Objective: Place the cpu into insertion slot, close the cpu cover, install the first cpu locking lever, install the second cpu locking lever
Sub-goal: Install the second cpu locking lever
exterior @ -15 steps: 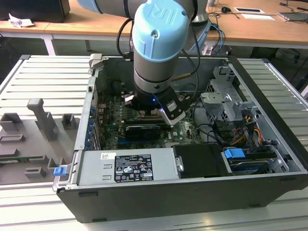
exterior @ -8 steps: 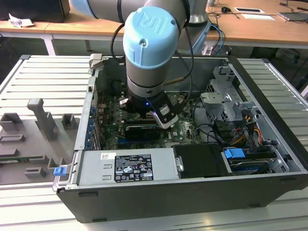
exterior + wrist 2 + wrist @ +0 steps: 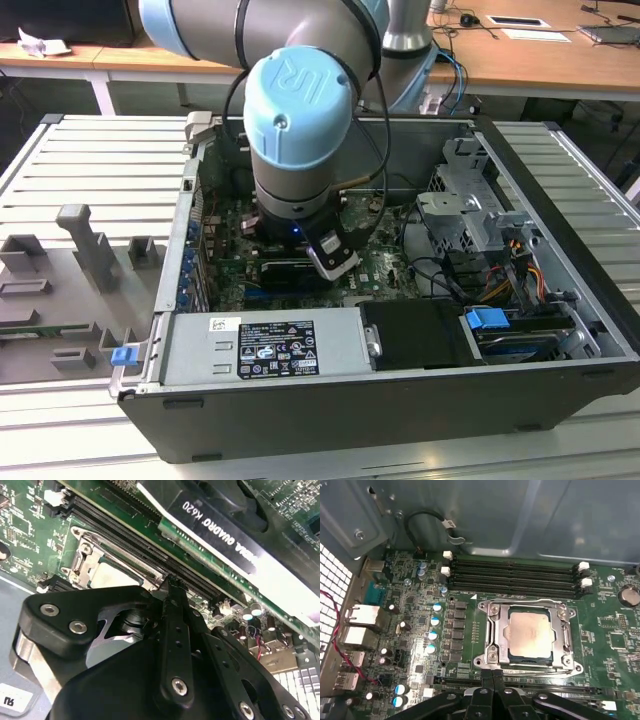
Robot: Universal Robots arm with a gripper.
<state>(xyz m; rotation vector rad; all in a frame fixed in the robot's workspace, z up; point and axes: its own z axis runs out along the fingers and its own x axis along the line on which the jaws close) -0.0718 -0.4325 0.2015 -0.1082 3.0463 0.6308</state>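
The arm reaches down into the open dark-grey computer case (image 3: 330, 420) that lies on the pale slatted desk (image 3: 90, 160). In the first wrist view the small flat square cpu with its pale silver-beige metal top (image 3: 529, 636) already sits in the square, grey-rimmed insertion slot (image 3: 492, 657), and the thin silver-grey cpu cover frame (image 3: 503, 637) lies flat around it, its cut-out showing the chip. One chip, one socket, one cover.

The black pincer (image 3: 492, 676) has its two fingertips pressed together with nothing between them (clenched, empty). Those tips stand at the near edge of the socket, just over the thin wire locking lever (image 3: 540, 670) that runs along that edge; the chip lies just beyond the tips, farther into the case. The lever's long axis runs crosswise to the pincer's reach. A second wire lever (image 3: 530, 602) runs along the far edge, so two levers in all; whether either is hooked under its catch I cannot tell.

Beyond the socket lie four long black memory slots (image 3: 515, 575), parallel to the levers. In the second wrist view the black graphics card (image 3: 220, 530) runs behind the pincer.
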